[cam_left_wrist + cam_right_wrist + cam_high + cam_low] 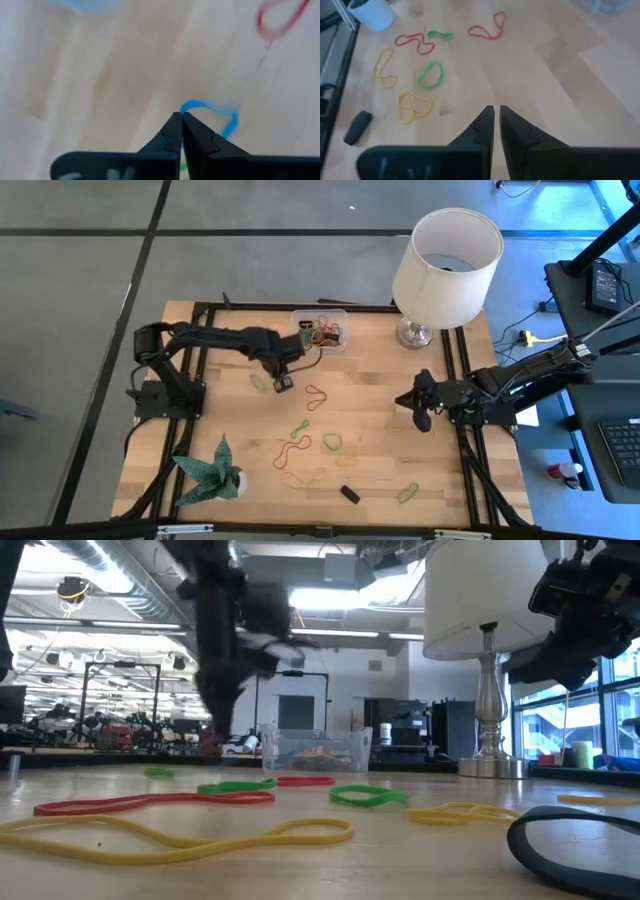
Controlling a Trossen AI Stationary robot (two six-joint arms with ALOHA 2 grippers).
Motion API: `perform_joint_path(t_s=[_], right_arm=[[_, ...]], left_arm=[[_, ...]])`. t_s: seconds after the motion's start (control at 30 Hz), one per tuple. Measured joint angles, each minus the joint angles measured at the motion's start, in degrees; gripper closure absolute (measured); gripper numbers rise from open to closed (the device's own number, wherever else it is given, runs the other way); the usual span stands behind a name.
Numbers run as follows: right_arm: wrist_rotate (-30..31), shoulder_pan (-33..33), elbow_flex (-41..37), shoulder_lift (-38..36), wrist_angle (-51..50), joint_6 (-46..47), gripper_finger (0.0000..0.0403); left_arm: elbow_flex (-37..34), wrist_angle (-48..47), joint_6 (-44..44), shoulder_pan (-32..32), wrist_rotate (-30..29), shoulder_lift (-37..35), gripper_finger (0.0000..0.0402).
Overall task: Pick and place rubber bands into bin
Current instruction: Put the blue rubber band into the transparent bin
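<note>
My left gripper hovers over the wood just in front of the bin, a small clear container with several bands inside; it also shows in the low view. The gripper is shut on a blue rubber band. My right gripper waits shut near the table's right edge, holding nothing. Loose rubber bands lie flat on the table: red, green, red, yellow, green. My left gripper pinches the blue rubber band at one end of its loop, right between the fingertips. The remainder of the loop sticks out past the tips over the wood. Whether it still touches the table I cannot tell.
A white lampshade on a metal base stands at the far right corner beside the bin. A green paper plant in a white pot sits at the near left. A small black block lies near the front edge. Black rails frame the table.
</note>
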Motion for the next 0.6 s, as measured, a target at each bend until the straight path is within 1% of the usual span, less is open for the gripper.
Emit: perform_joint_path(t_s=[0.13,0.27,0.33,0.43,0.53,0.6], right_arm=[[1.93,0.00,0.00,0.01,-0.05,-2.94,0.0370],[2.64,0.00,0.00,0.00,-0.19,-3.25,0.0370],[3.51,0.00,0.00,0.00,-0.18,-4.58,0.0370],[4.87,0.00,0.00,0.00,-0.12,-5.93,0.0370],[4.96,0.00,0.00,0.02,-0.16,-5.80,0.0370],[4.96,0.00,0.00,0.00,-0.14,-5.72,0.0370]], left_arm=[[9.69,-5.43,0.00,-0.07,-3.81,-0.05,0.0399],[18.40,-5.20,0.36,0.28,-8.91,-0.14,0.0399],[22.08,-3.93,2.16,1.14,-11.35,-0.18,0.0399],[25.69,-0.61,4.78,3.62,-11.13,0.49,0.0399],[28.07,2.89,5.14,6.69,-10.85,2.28,0.0399],[28.87,3.97,5.26,8.74,-9.31,3.83,0.0399]])
